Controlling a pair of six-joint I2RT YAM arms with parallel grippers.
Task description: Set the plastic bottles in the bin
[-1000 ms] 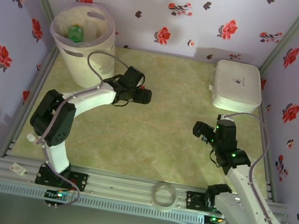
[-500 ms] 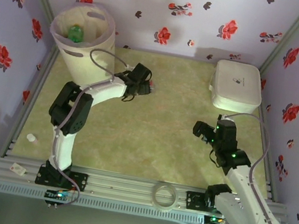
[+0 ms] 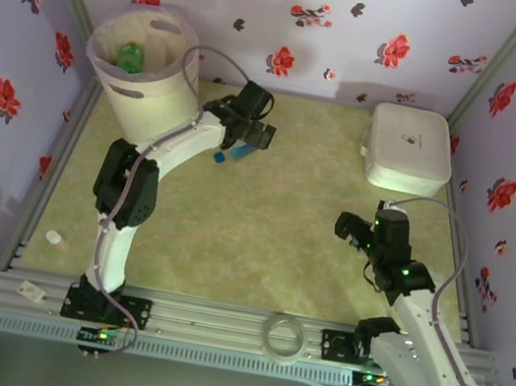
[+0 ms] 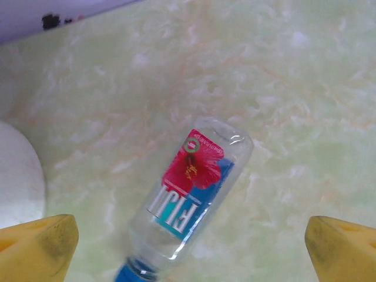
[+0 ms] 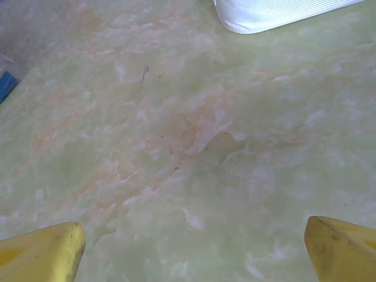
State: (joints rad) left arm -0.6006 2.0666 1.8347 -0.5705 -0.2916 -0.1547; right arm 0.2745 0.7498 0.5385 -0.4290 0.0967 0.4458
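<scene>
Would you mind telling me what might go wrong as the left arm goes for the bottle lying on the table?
1. The bottle lies slanted on the table below the open left gripper, so closing could pinch it off-centre and make it twist or slip out.
2. The left arm runs close beside the bin, so the lift toward the rim might nudge the bin.

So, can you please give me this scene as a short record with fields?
bin: far left corner, upright, green bottle inside
loose bottle: clear, blue cap, lying on the table, right of the bin
left fingers: open, well above the loose bottle, not touching it
right fingers: open, over bare table
white box: far right corner
</scene>
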